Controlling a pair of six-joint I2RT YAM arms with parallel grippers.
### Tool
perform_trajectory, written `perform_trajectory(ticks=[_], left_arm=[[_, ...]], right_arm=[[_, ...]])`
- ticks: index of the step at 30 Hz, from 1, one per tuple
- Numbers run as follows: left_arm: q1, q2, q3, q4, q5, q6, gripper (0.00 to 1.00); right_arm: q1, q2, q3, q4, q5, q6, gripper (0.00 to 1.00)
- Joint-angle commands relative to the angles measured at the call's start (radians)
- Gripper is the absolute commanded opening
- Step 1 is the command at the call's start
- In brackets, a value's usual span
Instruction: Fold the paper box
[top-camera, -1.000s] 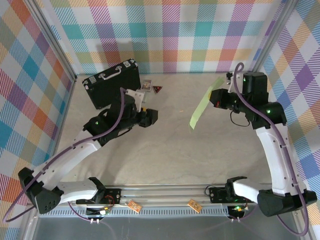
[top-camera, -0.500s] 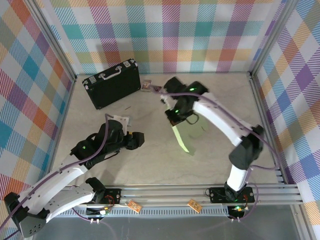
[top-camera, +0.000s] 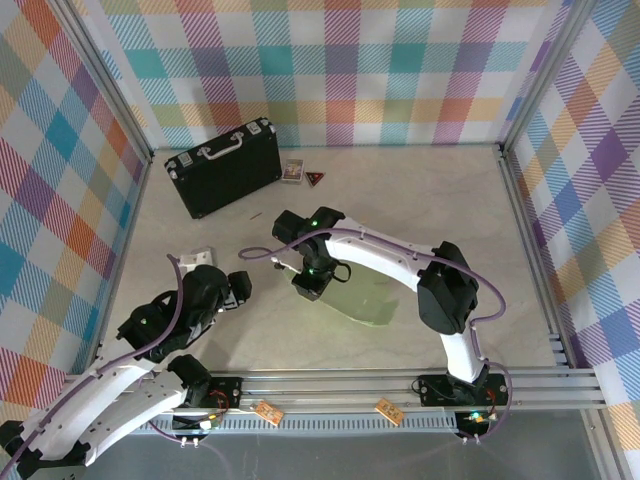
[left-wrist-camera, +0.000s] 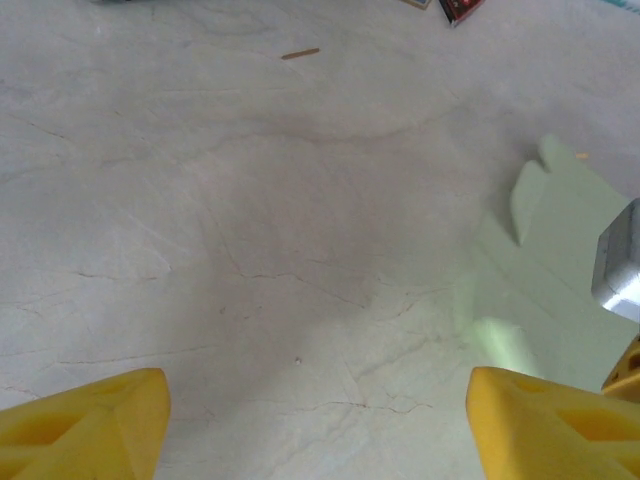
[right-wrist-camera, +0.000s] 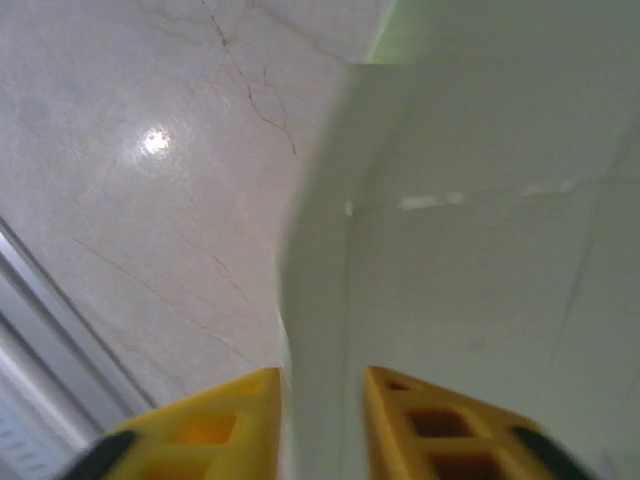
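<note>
Top view first: the paper box (top-camera: 368, 302) is a flat pale-green sheet lying on the table (top-camera: 450, 220) around the middle, long axis running from upper left down to lower right. The right gripper (top-camera: 312, 283) sits right at its upper-left end. The left gripper (top-camera: 240, 286) is near but apart, so the sheet lies off to its right.

Left wrist view: yellow fingers (left-wrist-camera: 90, 420) spread wide, nothing between them, the sheet over at the right edge.

Right wrist view: fingers (right-wrist-camera: 215, 425) close on either side of a raised edge of the sheet. Actually biting it or not, can't tell. My guess is the right arm's the one placed for the next crease.
</note>
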Motion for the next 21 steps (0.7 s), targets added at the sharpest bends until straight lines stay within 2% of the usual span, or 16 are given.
perform_trajectory(ticks=[1, 3, 6, 11, 14, 16, 21], left_arm=[[0.011, 0.025, -0.044, 0.052, 0.041, 0.003, 0.79], [0.011, 0.039, -0.058, 0.083, 0.067, 0.003, 0.79], [0.011, 0.041, -0.075, 0.110, 0.074, -0.001, 0.80], [0.010, 0.091, -0.103, 0.194, 0.173, 0.031, 0.80], [0.011, 0.167, -0.105, 0.239, 0.228, 0.034, 0.81], [0.011, 0.214, -0.116, 0.287, 0.274, 0.040, 0.83], [0.012, 0.347, -0.097, 0.372, 0.330, 0.075, 0.87]], right_arm=[[-0.008, -0.021, -0.038, 0.069, 0.019, -0.055, 0.40], [-0.009, -0.045, -0.070, 0.095, 0.049, -0.067, 0.49], [-0.010, -0.103, -0.139, 0.134, 0.075, -0.082, 0.54], [-0.029, -0.216, -0.301, 0.259, 0.122, 0.036, 0.57], [-0.057, -0.272, -0.428, 0.360, 0.100, 0.244, 0.52], [-0.076, -0.328, -0.564, 0.483, 0.034, 0.360, 0.49], [-0.085, -0.390, -0.761, 0.674, -0.046, 0.494, 0.38]])
